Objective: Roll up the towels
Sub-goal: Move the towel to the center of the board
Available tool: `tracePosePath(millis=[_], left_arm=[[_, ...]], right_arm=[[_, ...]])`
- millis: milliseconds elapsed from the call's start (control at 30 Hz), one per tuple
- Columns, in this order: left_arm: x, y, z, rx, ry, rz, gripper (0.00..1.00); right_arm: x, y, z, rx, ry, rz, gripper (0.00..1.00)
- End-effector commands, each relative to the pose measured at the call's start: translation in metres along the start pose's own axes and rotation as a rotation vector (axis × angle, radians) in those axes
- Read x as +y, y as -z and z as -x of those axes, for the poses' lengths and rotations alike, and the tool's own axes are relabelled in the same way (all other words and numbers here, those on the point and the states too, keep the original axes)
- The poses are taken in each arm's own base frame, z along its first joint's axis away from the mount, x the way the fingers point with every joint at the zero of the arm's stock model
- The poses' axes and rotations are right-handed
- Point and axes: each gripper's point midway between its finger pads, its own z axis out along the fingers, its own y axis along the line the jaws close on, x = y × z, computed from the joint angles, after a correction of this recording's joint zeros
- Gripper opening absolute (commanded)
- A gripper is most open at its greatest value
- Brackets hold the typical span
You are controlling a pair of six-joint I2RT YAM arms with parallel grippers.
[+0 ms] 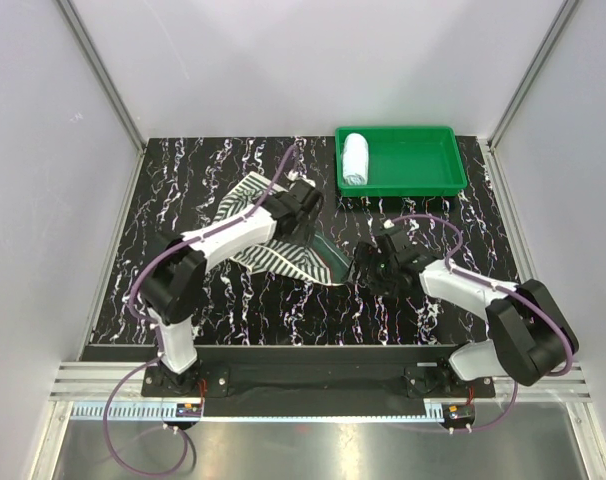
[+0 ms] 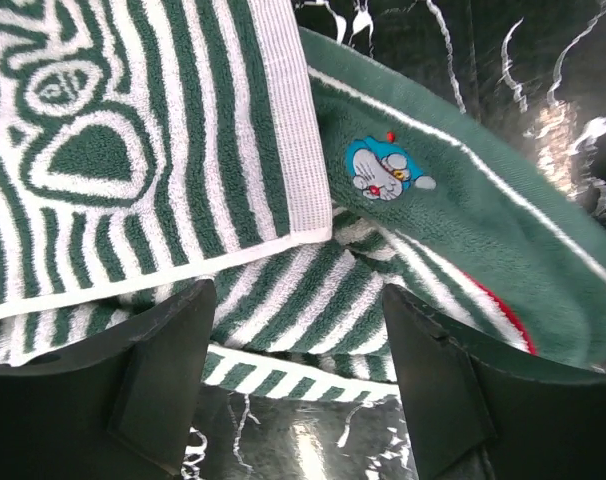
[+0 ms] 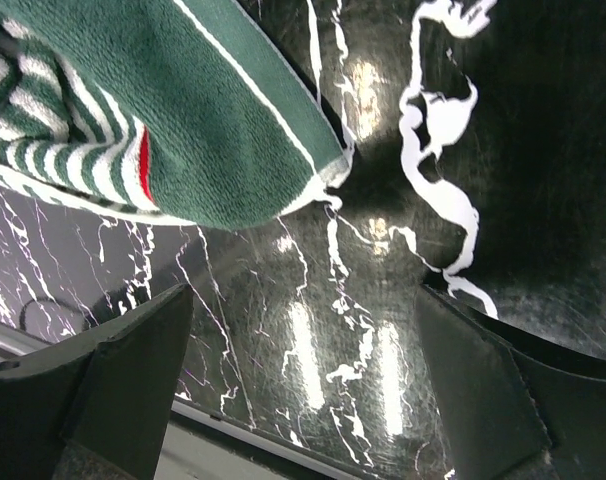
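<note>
On table [image 1: 233, 312] centre-left, striped towel [image 1: 283, 262] lies part-folded; left claw [image 1: 305, 203] spread just above it. Right claw [image 1: 365, 262] spread over bare table beside towel corner. Pale blue towel [image 1: 355, 160] rolled, inside green tray [image 1: 418, 160]

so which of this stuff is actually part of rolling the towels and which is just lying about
Part of the job:
striped towel, loosely spread under the left gripper
pale rolled towel, lying in the green tray

Just lying about:
green tray, only holding the rolled one
marbled black table
</note>
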Motion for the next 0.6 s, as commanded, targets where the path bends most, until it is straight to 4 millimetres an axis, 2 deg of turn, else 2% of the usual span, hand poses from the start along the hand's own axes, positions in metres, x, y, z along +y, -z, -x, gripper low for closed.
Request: tracePosePath(millis=[0, 133, 233, 367, 567], left_arm=[[-0.001, 0.011, 0.031, -0.105, -0.066, 0.1, 0.72], [-0.002, 0.001, 0.032, -0.107, -0.121, 0.166, 0.71], [0.004, -0.005, 0.032, -0.097, -0.143, 0.226, 0.63], [0.017, -0.008, 0.029, -0.088, -0.161, 0.303, 0.57], [0.012, -0.016, 0.024, -0.067, -0.176, 0.282, 0.61]], right_arm=[[0.0, 0.006, 0.004, -0.046, 0.018, 0.008, 0.98], [-0.003, 0.01, 0.0, -0.041, 0.019, 0.005, 0.98], [-0.003, 0.012, 0.0, -0.039, 0.021, 0.007, 0.98], [-0.004, 0.013, -0.001, -0.041, 0.026, 0.004, 0.98], [-0.004, 0.011, -0.001, -0.038, 0.024, 0.006, 0.98]])
